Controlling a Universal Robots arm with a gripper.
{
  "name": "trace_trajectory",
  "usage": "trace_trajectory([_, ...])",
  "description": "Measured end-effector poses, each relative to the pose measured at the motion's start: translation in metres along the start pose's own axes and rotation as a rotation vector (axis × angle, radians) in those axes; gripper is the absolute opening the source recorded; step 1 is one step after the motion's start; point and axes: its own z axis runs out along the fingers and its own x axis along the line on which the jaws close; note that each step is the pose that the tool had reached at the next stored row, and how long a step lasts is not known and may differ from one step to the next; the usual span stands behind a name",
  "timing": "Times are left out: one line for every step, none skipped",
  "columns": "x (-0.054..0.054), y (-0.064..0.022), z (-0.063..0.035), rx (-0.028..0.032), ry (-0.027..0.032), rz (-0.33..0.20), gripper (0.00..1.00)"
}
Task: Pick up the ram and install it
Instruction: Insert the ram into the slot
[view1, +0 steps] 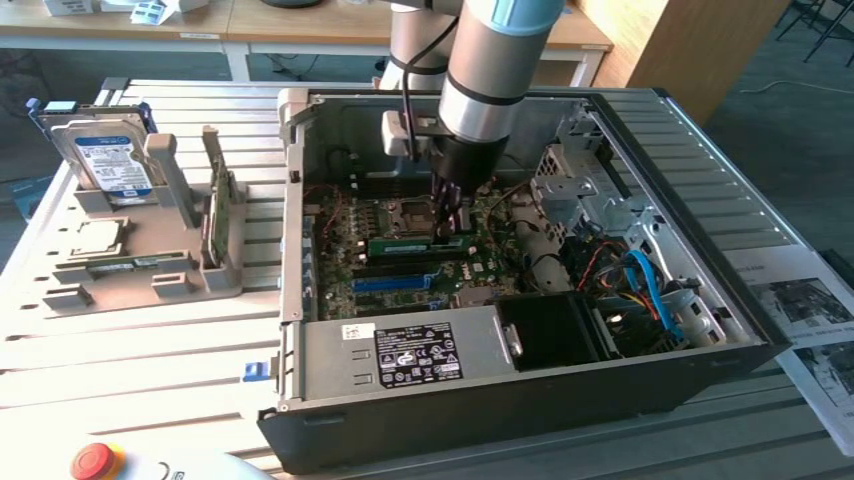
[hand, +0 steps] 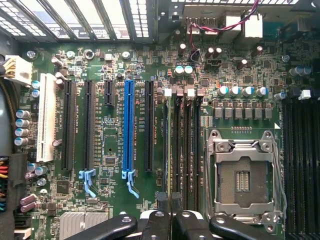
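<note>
Evidently the work is at the seating stage. The end effector (view1: 449, 230) reaches straight down into the open case (view1: 441, 420), its fingers drawn narrow, almost together, and meeting the top edge of the ram (view1: 424, 243). I judge that they pinch it: a board that thin leaves hardly any gap.

The ram stands on edge and level among the black memory slots (hand: 182, 145), just beside the CPU socket (hand: 245, 177), so its contact edge faces down toward a slot. Whether it is fully seated I cannot tell. A hold near the stick's middle would let both ends go down together.

In the wrist view the fingertips (hand: 162, 200) line up with those slots, which run parallel to the blue slot (hand: 128, 130) and lie between it and the socket. That alignment suits a straight push.

On the table (view1: 134, 370), to the exterior view's left of the case, a grey fixture (view1: 134, 290) holds a hard drive (view1: 110, 165) upright. A spare stick (view1: 134, 264) stands on edge in it. Parts set out this way are easy to reach from above.

Little print can be read. The drive's blue-and-white label, the sticker on the power supply (view1: 416, 355), the white print beside the motherboard (hand: 160, 65) slots and the sheets (view1: 807, 300) at the exterior view's right are all too small to make out.
</note>
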Motion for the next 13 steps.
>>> trace_trajectory([0.0000,0.0000,0.0002,0.0000,0.0000,0.000,0.12])
trace_trajectory([0.0000,0.0000,0.0004,0.0000,0.0001,0.000,0.12])
trace_trajectory([0.0000,0.0000,0.0005,0.0000,0.0001,0.000,0.12])
trace_trajectory([0.0000,0.0000,0.0007,0.0000,0.0001,0.000,0.12])
trace_trajectory([0.0000,0.0000,0.0009,0.0000,0.0000,0.000,0.12])
trace_trajectory([0.0000,-0.0001,0.0011,0.0000,0.0000,0.000,0.12])
trace_trajectory([0.0000,-0.0001,0.0013,0.0000,0.0000,0.000,0.12])
trace_trajectory([0.0000,-0.0001,0.0015,-0.0001,0.0001,0.000,0.12])
trace_trajectory([0.0000,-0.0001,0.0016,-0.0001,0.0001,0.000,0.12])
trace_trajectory([0.0000,-0.0001,0.0018,-0.0001,0.0000,0.000,0.12])
trace_trajectory([0.0000,-0.0001,0.0020,0.0000,0.0000,0.000,0.12])
trace_trajectory([0.0000,-0.0001,0.0022,0.0000,0.0000,0.000,0.12])
trace_trajectory([0.0000,-0.0001,0.0023,0.0000,0.0001,0.000,0.12])
